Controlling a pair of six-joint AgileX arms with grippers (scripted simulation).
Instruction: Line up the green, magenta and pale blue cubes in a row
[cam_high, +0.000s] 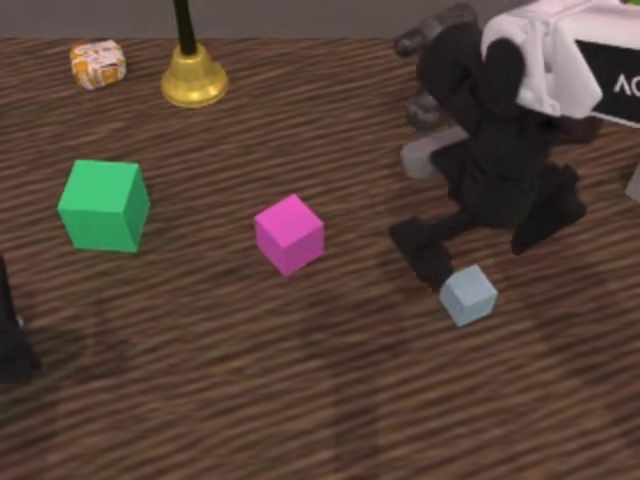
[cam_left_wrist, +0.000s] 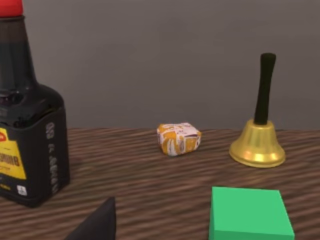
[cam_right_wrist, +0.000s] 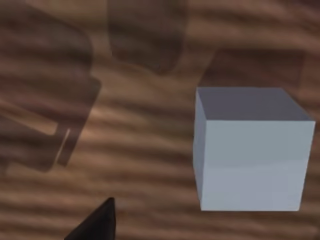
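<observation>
The green cube (cam_high: 103, 205) stands at the table's left and also shows in the left wrist view (cam_left_wrist: 250, 215). Near the middle sits the magenta cube (cam_high: 289, 233). Right of centre, the small pale blue cube (cam_high: 468, 294) rests on the table. My right gripper (cam_high: 480, 258) hovers open just behind it, one fingertip (cam_high: 432, 272) close to the cube's left corner. In the right wrist view the pale blue cube (cam_right_wrist: 250, 150) lies to one side of the single visible fingertip (cam_right_wrist: 97, 222), nothing held. My left gripper (cam_high: 10, 345) is parked open at the left edge, with one fingertip (cam_left_wrist: 100, 225) showing.
A gold bell with a black handle (cam_high: 192, 75) and a small orange-and-white block (cam_high: 97, 63) stand at the back left. A dark sauce bottle with a red cap (cam_left_wrist: 27, 125) shows only in the left wrist view, beside the block (cam_left_wrist: 178, 138).
</observation>
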